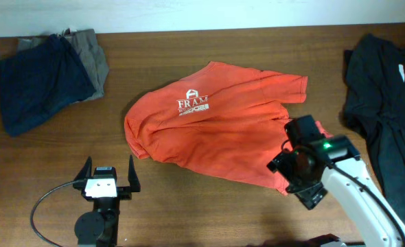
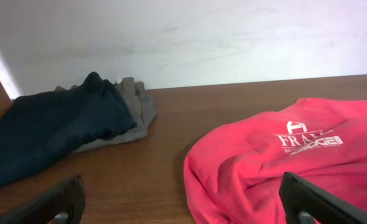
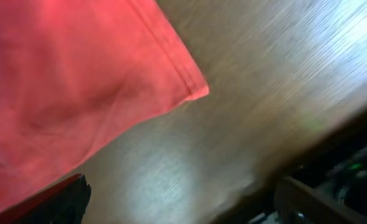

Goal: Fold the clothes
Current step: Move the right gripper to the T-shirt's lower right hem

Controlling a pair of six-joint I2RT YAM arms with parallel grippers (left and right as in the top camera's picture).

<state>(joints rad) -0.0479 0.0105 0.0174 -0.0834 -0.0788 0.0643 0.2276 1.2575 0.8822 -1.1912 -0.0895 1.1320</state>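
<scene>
The clothes lie spread over the table. An orange-red T-shirt (image 1: 216, 130) with white lettering lies crumpled in the middle. A navy garment (image 1: 41, 86) and a grey one (image 1: 93, 58) are bunched at the back left, and a black garment (image 1: 388, 116) lies along the right edge. My left gripper (image 1: 108, 175) stands open near the front edge, left of the shirt and touching nothing. In its wrist view the shirt (image 2: 295, 155) lies ahead on the right. My right gripper (image 3: 186, 199) is open over bare wood beside the shirt's hemmed corner (image 3: 193, 93), with its wrist (image 1: 305, 161) above the shirt's front right part.
The wooden table (image 1: 189, 206) meets a white wall at the back. A black cable (image 1: 41, 206) loops beside the left arm's base. The table's front edge (image 3: 308, 155) runs close to the right gripper, with dark equipment below it.
</scene>
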